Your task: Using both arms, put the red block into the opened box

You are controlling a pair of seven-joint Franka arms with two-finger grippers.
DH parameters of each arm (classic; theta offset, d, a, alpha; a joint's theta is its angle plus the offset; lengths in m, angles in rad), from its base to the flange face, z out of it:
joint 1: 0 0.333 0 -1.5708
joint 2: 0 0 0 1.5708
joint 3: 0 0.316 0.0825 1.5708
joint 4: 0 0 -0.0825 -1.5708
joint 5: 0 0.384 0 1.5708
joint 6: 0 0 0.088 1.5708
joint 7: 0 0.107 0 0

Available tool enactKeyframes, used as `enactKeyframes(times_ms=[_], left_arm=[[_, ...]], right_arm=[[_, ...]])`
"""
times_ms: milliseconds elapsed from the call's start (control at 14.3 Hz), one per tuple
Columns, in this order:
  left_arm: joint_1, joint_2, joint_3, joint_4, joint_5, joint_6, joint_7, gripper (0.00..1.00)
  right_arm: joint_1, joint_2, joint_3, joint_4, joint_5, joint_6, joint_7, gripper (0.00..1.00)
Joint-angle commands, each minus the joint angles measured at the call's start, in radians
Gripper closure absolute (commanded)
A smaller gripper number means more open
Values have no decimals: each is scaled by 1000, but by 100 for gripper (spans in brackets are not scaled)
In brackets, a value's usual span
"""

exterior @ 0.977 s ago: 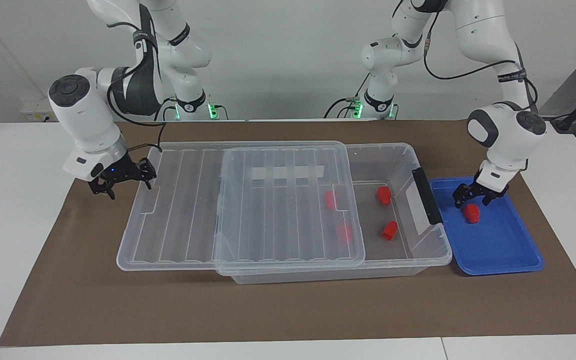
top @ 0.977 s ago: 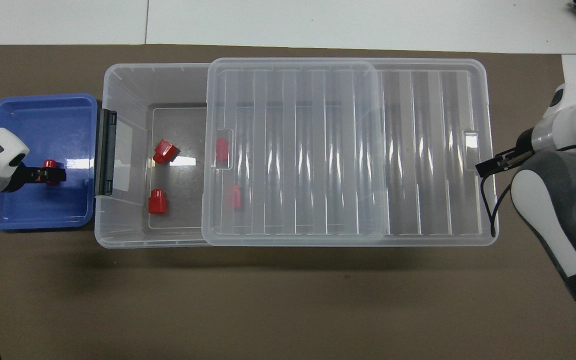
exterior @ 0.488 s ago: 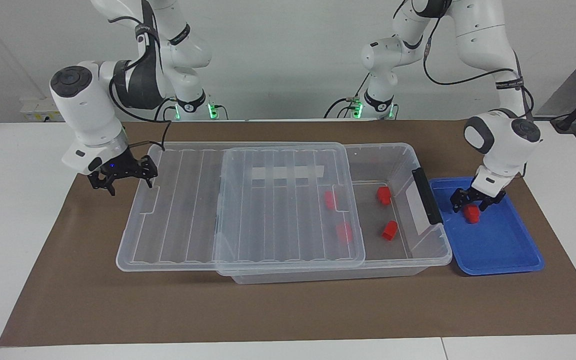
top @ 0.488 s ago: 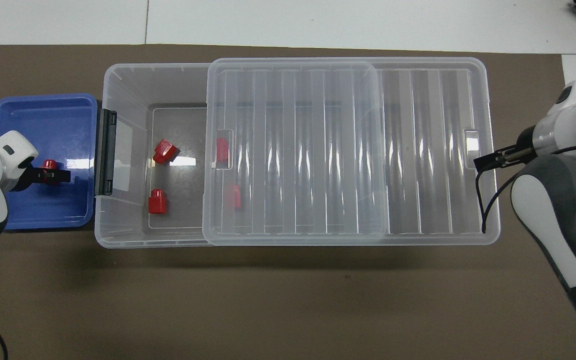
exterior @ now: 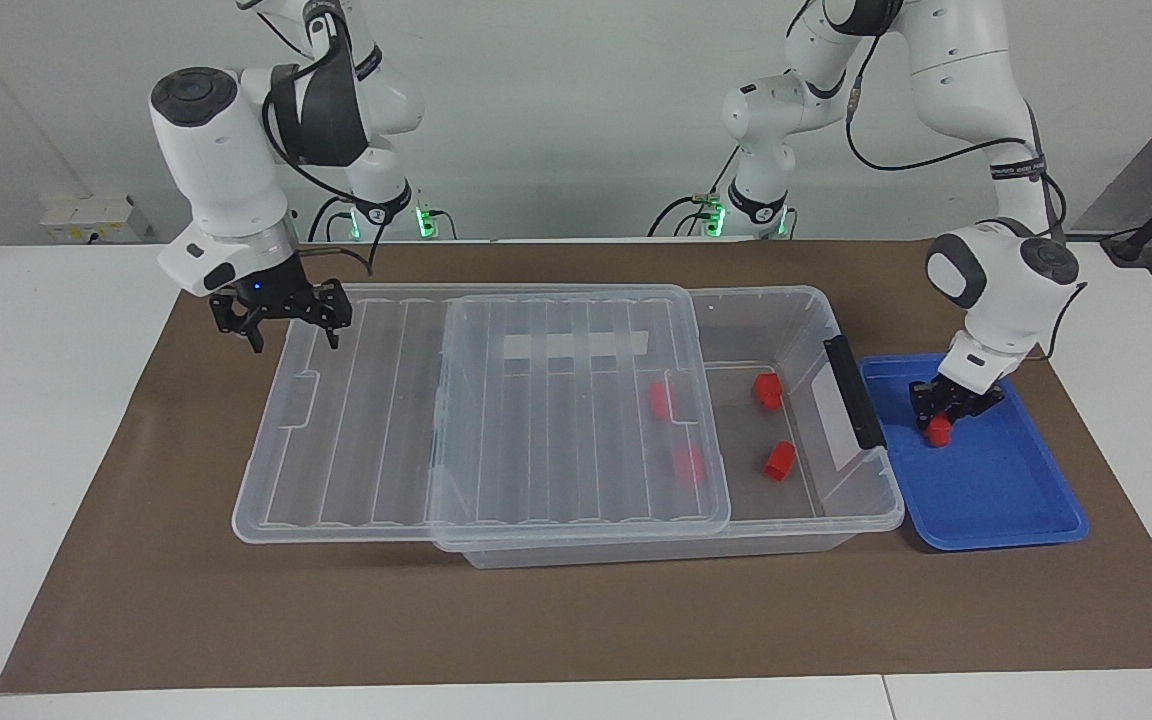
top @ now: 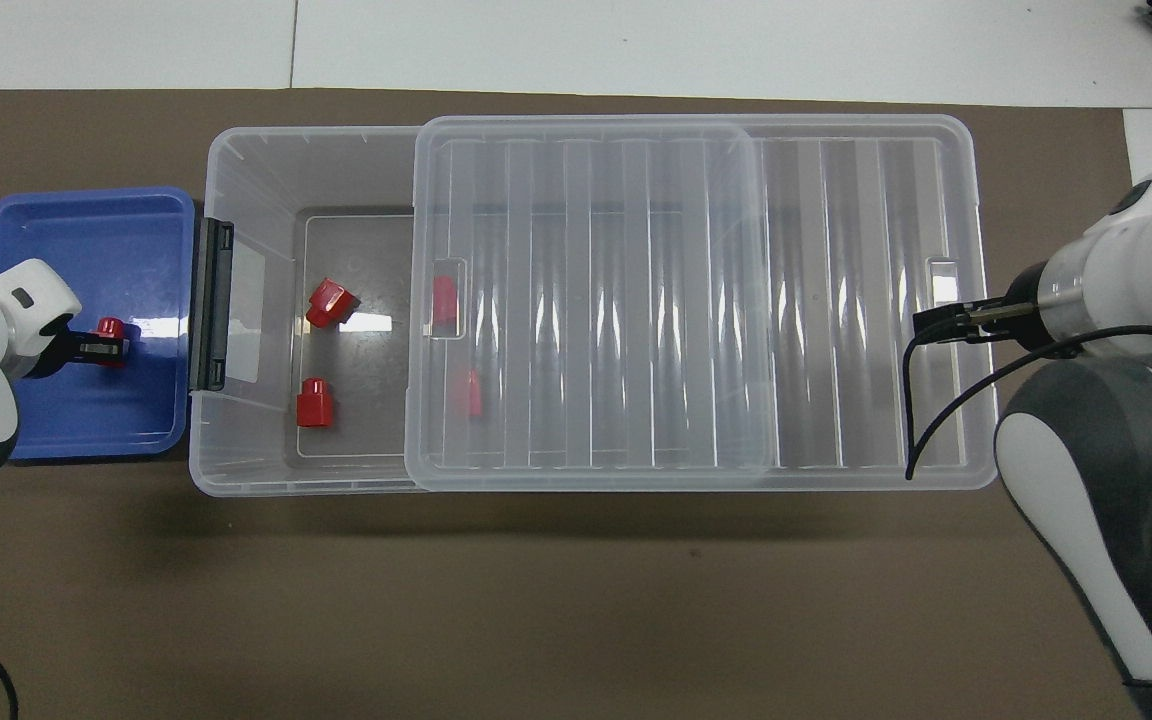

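The red block (exterior: 937,433) (top: 111,327) lies in the blue tray (exterior: 1016,500) (top: 86,235) at the left arm's end of the table. My left gripper (exterior: 940,420) (top: 102,346) reaches down into the tray and is shut on this block. The clear box (exterior: 798,300) (top: 246,160) stands beside the tray, its ribbed lid (exterior: 556,420) (top: 586,300) slid toward the right arm's end so one end is uncovered. My right gripper (exterior: 291,332) (top: 939,325) hangs open and holds nothing over the lid's overhanging end.
Several other red blocks lie in the box: two in the uncovered part (exterior: 767,390) (exterior: 779,460), two under the lid's edge (exterior: 660,399) (exterior: 688,465). A black handle bar (exterior: 854,392) sits on the box end beside the tray. A brown mat (exterior: 576,620) covers the table.
The left gripper has come down on the red block in the tray and shut on it. The right arm has risen and swung in over the lid's end, still open.
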State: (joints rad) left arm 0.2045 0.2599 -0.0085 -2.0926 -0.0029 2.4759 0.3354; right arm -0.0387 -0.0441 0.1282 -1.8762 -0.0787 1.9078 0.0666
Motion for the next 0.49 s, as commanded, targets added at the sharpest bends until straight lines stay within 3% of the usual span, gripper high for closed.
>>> enactKeyframes(times_ms=[0, 419], left_arm=[[-2, 6, 1, 109, 15, -147, 7, 100], [-46, -10, -10, 481, -38, -656, -181, 100]], right_arm=[[-4, -10, 21, 85, 25, -117, 51, 0], [-6, 61, 21, 346, 54, -301, 142, 0]])
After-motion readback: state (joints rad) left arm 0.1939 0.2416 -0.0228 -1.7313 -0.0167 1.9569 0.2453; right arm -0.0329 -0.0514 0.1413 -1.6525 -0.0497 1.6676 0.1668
